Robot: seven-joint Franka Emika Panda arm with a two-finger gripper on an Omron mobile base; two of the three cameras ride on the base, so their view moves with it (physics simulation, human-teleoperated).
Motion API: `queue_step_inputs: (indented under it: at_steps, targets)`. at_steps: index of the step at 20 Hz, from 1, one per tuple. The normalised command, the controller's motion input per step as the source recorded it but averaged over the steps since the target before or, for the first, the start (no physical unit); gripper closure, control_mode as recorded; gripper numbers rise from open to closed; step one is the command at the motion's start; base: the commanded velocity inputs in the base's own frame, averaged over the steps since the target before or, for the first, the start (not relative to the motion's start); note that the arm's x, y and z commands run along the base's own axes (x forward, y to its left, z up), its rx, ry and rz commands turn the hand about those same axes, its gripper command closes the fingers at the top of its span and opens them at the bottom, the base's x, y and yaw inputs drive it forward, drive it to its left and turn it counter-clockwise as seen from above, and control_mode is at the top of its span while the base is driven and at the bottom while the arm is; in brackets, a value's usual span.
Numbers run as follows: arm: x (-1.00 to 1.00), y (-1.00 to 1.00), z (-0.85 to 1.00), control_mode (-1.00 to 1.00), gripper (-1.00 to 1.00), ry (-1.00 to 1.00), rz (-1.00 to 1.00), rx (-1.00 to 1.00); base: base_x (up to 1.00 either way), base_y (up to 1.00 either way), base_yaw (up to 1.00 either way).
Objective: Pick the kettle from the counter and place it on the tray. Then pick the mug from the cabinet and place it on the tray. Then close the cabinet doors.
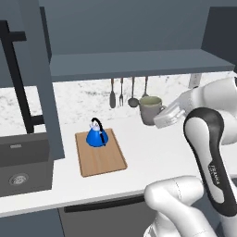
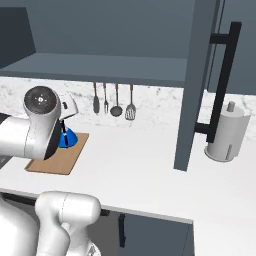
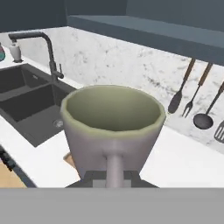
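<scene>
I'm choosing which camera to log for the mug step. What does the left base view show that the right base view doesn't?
Left base view alone: the mug held in the air by the gripper, the sink, and the whole kettle. Right base view alone: a paper towel roll. Both show the tray, the counter, the hanging utensils, and open cabinet doors.

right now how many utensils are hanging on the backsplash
4, in a row under the cabinet: a dark spatula, a fork, a ladle and a slotted turner, left to right in the right base view. None seem hidden there.
</scene>
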Motion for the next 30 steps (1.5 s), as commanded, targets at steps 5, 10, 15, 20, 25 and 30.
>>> queue_step_inputs:
  at_steps: [5,10,15,20,25,30]
  targets:
    - [0.01,0.44,-0.72,-1.0,1.0,0.12,0.23,-0.12,0.0,0.0,0.0]
    - [0.06,0.48,-0.84,-1.0,1.0,0.03,0.19,0.0,0.0,0.0,0.0]
    - [0.3,0.26,-0.82,-1.0,1.0,0.16,0.22,0.0,0.0,0.0,0.0]
    - [0.46,0.26,-0.49,-1.0,1.0,0.12,0.01,0.0,0.0,0.0,0.0]
    - [0.35,0.17,-0.31,-1.0,1.0,0.04,0.0,0.0,0.0,0.0,0.0]
    - [0.26,0.09,-0.37,-1.0,1.0,0.04,0.0,0.0,0.0,0.0,0.0]
